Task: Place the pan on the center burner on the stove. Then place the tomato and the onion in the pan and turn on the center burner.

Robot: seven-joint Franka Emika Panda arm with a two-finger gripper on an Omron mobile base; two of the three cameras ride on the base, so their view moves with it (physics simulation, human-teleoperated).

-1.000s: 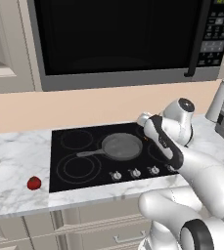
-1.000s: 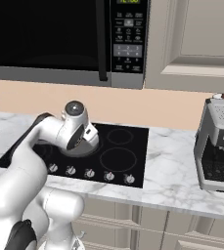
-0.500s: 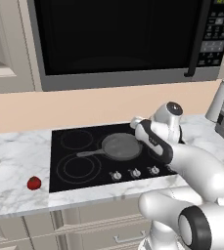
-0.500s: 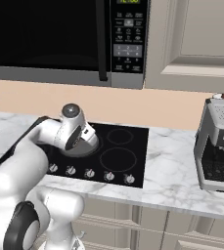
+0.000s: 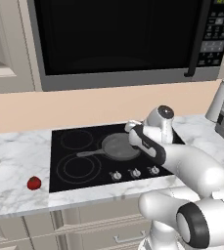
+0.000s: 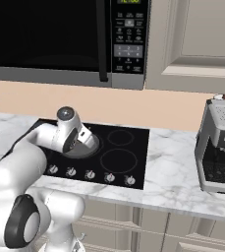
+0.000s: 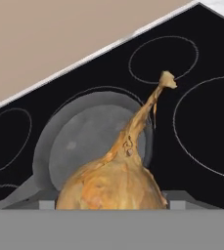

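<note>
Arm [image 5: 191, 166]: glossy white rounded shells, thick tubular links joined by bulbous housings. Pale round cap with a black ring on the big near joint [image 5: 194, 225]; a smaller dark disc caps the wrist housing [image 5: 165, 112]. A black band runs along the white hand section [image 5: 145, 144].

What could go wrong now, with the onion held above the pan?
The onion is round; dropped from the gripper near the pan rim, it might roll out onto the stove. The tomato waits far off on the counter, so fetching it needs a long reach.
</note>
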